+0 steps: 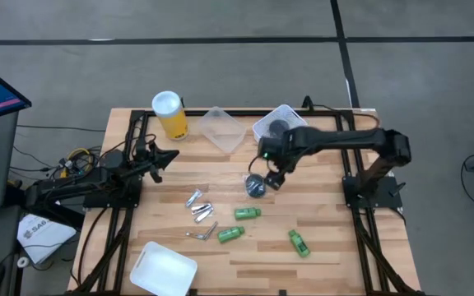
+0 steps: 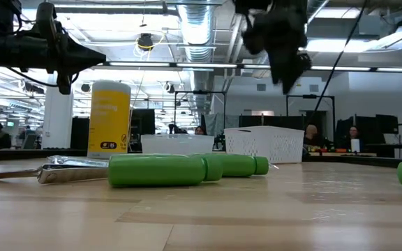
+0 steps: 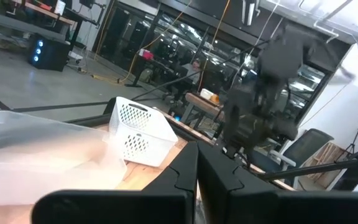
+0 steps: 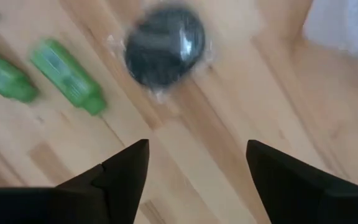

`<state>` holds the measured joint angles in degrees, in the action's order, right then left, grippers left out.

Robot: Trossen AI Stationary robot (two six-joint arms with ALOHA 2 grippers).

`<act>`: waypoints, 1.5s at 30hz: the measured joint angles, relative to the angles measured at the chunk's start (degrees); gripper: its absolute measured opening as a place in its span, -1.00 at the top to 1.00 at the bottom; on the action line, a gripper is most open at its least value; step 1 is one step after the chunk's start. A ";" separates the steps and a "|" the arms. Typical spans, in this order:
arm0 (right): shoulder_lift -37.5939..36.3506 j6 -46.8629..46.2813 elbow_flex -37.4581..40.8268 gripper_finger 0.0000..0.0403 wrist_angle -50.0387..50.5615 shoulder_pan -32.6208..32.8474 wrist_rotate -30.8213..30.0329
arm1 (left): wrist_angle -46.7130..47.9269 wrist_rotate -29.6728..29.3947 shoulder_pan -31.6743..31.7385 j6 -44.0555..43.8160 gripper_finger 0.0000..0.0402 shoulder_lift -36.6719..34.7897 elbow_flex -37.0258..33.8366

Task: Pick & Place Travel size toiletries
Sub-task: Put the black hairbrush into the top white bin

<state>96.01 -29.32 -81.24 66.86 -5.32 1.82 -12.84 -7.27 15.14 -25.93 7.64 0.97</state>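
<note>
A dark round flat piece (image 1: 256,187) in clear wrap lies on the wooden table, and it also shows in the right wrist view (image 4: 165,46). My right gripper (image 1: 274,176) hangs open and empty just above and beside it (image 4: 197,163). Another dark round piece (image 1: 278,127) lies in the white basket. Three green mini bottles (image 1: 247,213) (image 1: 230,234) (image 1: 299,242) lie on their sides nearer the front edge. Slim silvery tubes (image 1: 200,209) lie left of the bottles. My left gripper (image 1: 164,155) is shut and empty at the table's left (image 3: 197,180).
A tall yellow canister (image 1: 169,115) with a white lid, a clear tub (image 1: 223,129) and the white basket (image 1: 290,115) stand along the far edge. A white tub (image 1: 163,268) sits at the near left corner. People sit in the room beyond the table.
</note>
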 joint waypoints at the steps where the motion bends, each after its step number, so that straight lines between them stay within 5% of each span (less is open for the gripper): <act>1: 1.11 -0.25 0.71 -0.35 -1.41 0.62 -0.04 | 0.09 -0.02 0.00 0.00 0.99 0.02 -0.02; 11: 8.91 -0.33 7.47 -0.40 -15.23 3.88 -0.19 | -0.63 0.09 -0.02 0.00 0.99 0.72 -0.02; 26: 16.82 -0.27 8.97 -0.37 -22.06 4.50 -0.60 | -1.41 0.02 -0.02 0.00 0.99 0.72 -0.07; 30: 17.32 -0.26 8.90 -0.12 -21.86 4.49 -0.73 | -1.49 0.04 0.00 0.00 0.99 0.72 -0.07; 39: 17.13 0.74 9.01 0.91 -21.95 3.63 0.36 | -1.68 0.04 0.00 0.00 0.99 0.72 -0.09; 45: 16.82 1.97 9.06 0.99 -21.55 3.58 1.38 | -1.82 0.04 0.00 0.00 0.99 0.72 -0.09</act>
<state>112.83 -27.35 -72.18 45.30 -1.74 3.20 -14.66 -7.22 15.14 -25.93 8.36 0.89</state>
